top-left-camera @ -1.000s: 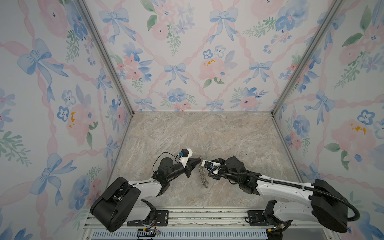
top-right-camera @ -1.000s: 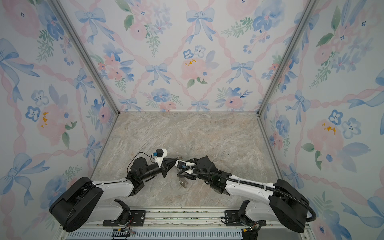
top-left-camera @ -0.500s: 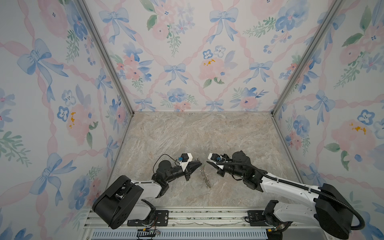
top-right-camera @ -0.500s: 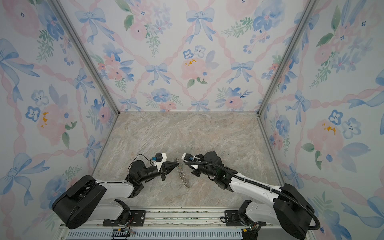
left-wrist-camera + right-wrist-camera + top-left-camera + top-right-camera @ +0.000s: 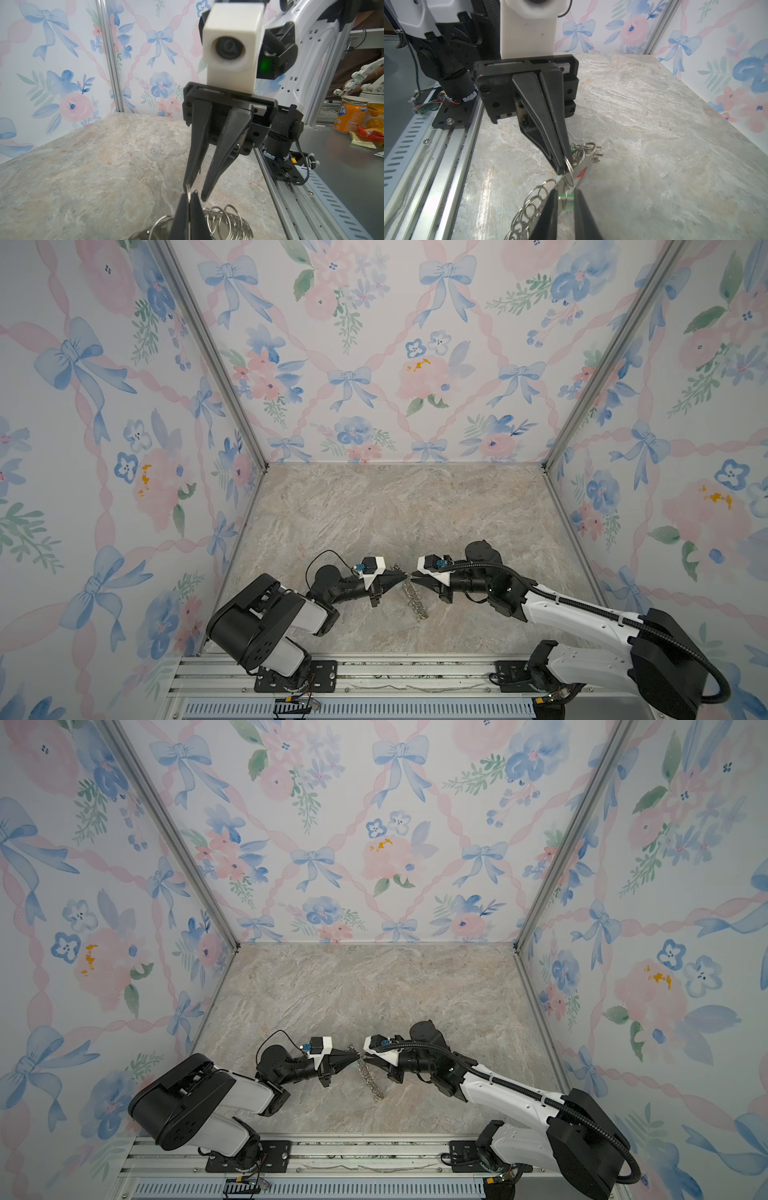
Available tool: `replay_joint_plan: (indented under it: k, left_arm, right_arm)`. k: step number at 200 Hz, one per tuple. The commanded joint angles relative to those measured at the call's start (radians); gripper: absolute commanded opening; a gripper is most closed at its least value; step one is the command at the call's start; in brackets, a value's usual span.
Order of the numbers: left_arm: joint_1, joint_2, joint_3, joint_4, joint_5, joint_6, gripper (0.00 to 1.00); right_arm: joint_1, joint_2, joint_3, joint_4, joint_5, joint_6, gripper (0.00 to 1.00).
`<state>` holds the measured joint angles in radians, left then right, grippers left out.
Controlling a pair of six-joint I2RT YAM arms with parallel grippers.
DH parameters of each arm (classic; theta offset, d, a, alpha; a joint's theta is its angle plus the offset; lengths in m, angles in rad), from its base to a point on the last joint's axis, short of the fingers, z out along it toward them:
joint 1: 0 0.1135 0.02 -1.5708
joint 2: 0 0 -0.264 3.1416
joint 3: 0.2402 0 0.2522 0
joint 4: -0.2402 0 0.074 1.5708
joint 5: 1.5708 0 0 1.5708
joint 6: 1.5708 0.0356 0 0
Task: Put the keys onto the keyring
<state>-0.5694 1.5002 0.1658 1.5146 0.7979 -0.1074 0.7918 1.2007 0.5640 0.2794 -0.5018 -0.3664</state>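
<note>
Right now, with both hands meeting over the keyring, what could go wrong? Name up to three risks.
1. The left hand pinches only one thin wire ring at its very tip; it could slip out, dropping the keyring.
2. The green key sits small in the right hand; pushing it against the ring could twist or drop it.
3. The two hands' tips nearly touch, so they might collide.

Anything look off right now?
The keyring hangs edge-on from the left gripper, which pinches one rim ring, its low end trailing to the table. The right gripper is part open and empty beside it. Nothing looks spilled or broken.
</note>
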Motion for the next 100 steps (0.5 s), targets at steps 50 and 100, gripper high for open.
replay_joint_plan:
  k: [50,100]
  left_arm:
    - [-0.006,0.001,-0.009,0.084,0.051,0.026,0.00]
    - [-0.003,-0.001,-0.011,0.083,0.047,0.029,0.00]
  right_arm:
    - [-0.012,-0.010,0.034,-0.018,-0.064,-0.009,0.18]
    - [-0.029,-0.070,-0.004,0.009,-0.063,0.009,0.19]
